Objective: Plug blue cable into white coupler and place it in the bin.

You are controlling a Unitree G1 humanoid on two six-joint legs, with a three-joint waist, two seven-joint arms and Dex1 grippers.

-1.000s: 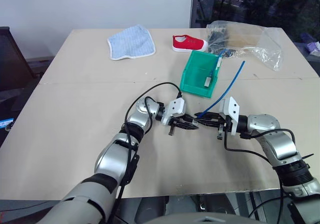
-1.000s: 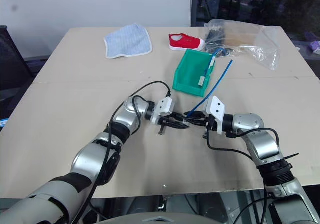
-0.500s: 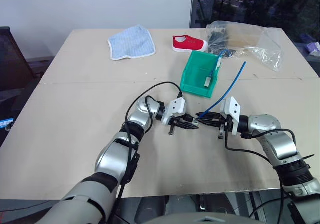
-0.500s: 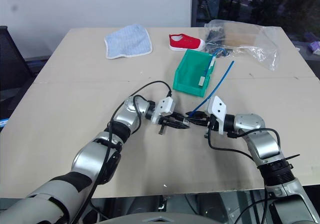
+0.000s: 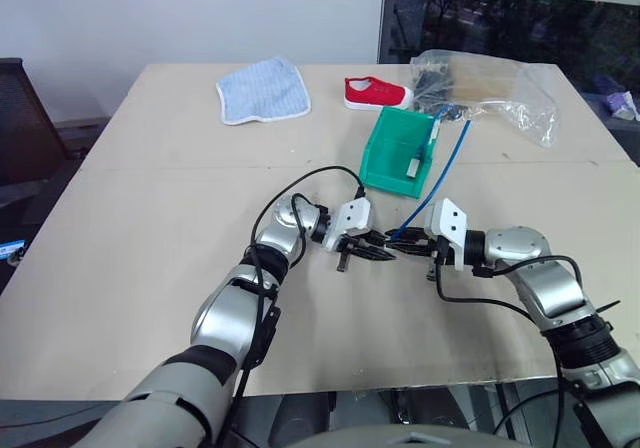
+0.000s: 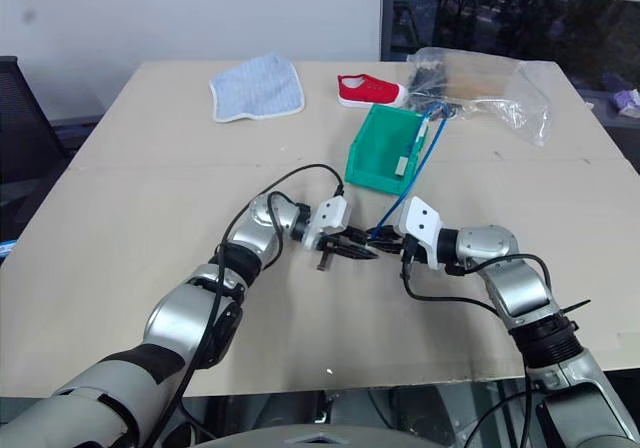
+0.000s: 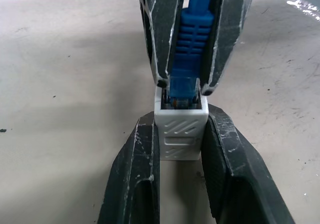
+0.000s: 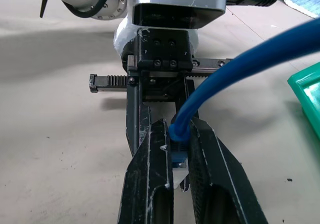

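left end effector [image 7: 181,134] clamps white coupler [image 7: 180,129] socket-out; right end effector [image 8: 176,134] pinches blue cable [image 7: 192,31] behind plug so u can push straight in, above counter [image 5: 150,268].

The blue cable [image 5: 440,173] (far end) now leans binward.

Table [image 5: 150,268]: 2 grippers meet tip to tip at centre, left gripper [image 5: 372,252] on the left, right gripper [image 5: 408,247] on the right. White coupler [image 7: 181,130] sits between the left gripper's fingers; blue cable [image 5: 440,173] plug enters its socket, clamped by the right gripper. Cable runs from there back toward the bin [image 5: 395,153], which stands just behind the grippers. Behind the bin: shoe [image 5: 377,93]; right of the shoe, plastic bag [image 5: 490,88]; left of it, cloth [image 5: 262,90], near the far edge.
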